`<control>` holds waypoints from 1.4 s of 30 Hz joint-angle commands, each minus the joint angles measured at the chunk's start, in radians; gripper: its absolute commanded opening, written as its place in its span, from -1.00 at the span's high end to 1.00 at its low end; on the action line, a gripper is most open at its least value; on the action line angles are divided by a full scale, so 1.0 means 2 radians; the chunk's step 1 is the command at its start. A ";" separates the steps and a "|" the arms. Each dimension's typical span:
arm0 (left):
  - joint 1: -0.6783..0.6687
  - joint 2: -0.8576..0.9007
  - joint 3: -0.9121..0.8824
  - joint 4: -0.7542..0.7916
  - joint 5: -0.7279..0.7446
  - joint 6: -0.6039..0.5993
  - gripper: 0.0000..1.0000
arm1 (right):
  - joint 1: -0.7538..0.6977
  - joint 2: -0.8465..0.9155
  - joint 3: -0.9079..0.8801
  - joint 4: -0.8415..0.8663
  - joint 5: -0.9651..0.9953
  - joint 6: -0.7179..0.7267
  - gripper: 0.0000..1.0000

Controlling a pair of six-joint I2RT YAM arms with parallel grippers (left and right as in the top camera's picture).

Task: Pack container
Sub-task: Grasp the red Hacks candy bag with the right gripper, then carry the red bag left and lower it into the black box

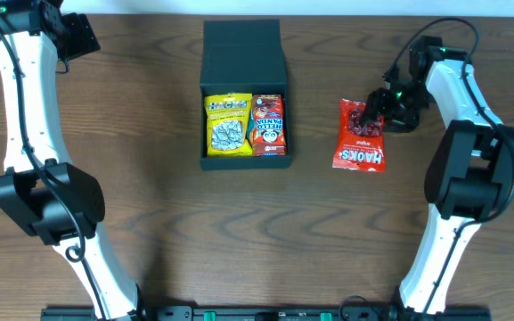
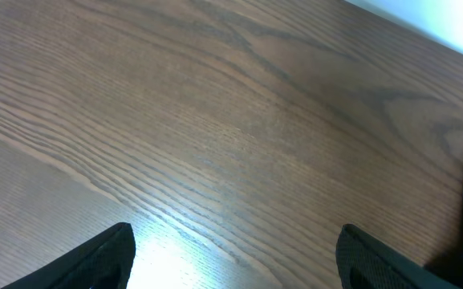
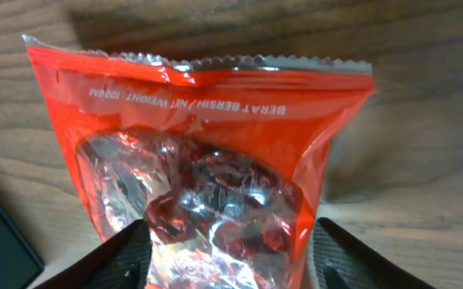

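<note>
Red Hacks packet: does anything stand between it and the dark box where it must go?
Nothing visible: only bare table lies between the red Hacks packet and the container. Inside it, a yellow packet and a Hello Panda packet lie side by side.

"HAOKS" in white on the red snack packet (image 1: 360, 135), "BERAT BERSIH / NET WEIGHT: 100GM" along its sealed end, "HELLO PANDA" on the red-orange packet (image 1: 269, 125), yellow packet (image 1: 227, 125) lettering unreadable

Left arm (image 1: 25, 107) bent back (jaws wide apart), right arm (image 1: 460, 87) reaching inward, jaws parted
</note>
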 commanded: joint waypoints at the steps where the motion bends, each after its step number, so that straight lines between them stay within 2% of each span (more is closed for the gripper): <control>1: 0.001 0.007 -0.005 -0.001 0.000 0.004 -0.63 | 0.006 0.001 -0.007 0.006 -0.010 0.005 -0.11; 4: 0.001 0.007 -0.005 -0.002 0.000 0.004 -0.63 | 0.008 0.004 -0.010 0.013 -0.018 0.005 0.11; 8: 0.001 0.007 -0.005 -0.002 0.000 0.004 -0.63 | 0.008 0.006 -0.013 0.018 -0.032 0.005 0.60; 12: 0.001 0.007 -0.005 -0.001 0.000 0.003 -0.63 | 0.008 0.006 -0.013 0.018 -0.034 0.007 0.97; 19: 0.001 0.007 -0.005 -0.001 0.000 0.004 -0.63 | 0.008 0.006 -0.013 0.030 -0.082 0.009 0.97; 27: 0.001 0.007 -0.005 0.002 0.000 0.004 -0.63 | 0.014 0.000 0.013 0.051 -0.223 0.008 0.97; 37: 0.001 0.007 -0.005 0.002 0.000 0.004 -0.63 | 0.057 -0.042 0.144 0.060 -0.244 0.011 0.97; 42: 0.001 0.007 -0.005 0.004 0.000 0.004 -0.63 | 0.092 -0.057 0.220 0.060 -0.252 0.039 0.97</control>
